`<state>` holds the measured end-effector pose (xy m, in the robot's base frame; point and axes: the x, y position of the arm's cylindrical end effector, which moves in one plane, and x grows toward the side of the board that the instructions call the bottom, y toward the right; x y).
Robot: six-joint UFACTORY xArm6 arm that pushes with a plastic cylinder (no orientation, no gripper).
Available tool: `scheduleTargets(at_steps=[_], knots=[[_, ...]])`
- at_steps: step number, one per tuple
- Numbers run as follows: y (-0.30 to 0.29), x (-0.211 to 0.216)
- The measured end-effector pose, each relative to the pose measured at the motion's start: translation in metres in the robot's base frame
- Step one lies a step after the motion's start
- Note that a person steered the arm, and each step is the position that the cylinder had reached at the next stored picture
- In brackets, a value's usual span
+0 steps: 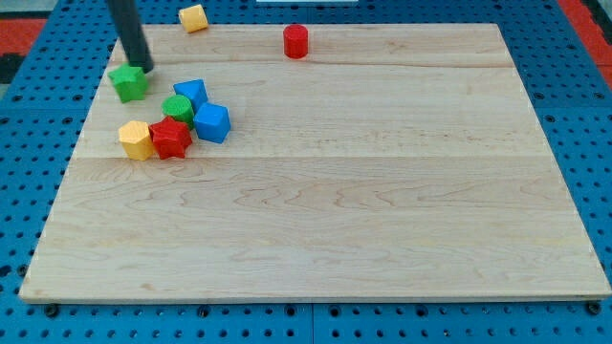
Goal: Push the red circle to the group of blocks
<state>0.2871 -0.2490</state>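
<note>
The red circle [295, 41] stands near the view's top edge of the wooden board [382, 191], about the middle. The group lies at the view's left: a blue block [192, 94], a green circle [176, 106], a blue block [212, 123], a red star-like block [170, 139] and a yellow block [136, 139], close together. A green star-like block [128, 82] sits just above and left of the group. My tip [144, 68] touches that green block's upper right side, far left of the red circle.
A yellow block [193, 17] lies alone at the view's top edge, left of the red circle. The board rests on a blue pegboard surface [29, 191] that surrounds it.
</note>
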Motion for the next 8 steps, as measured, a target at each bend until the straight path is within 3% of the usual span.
scheduleTargets(at_steps=[2, 3, 4, 5, 6, 7, 8], knots=[[-0.025, 0.016], [0.026, 0.034], [0.038, 0.034], [0.05, 0.003], [0.121, -0.022], [0.14, -0.032], [0.217, -0.012]])
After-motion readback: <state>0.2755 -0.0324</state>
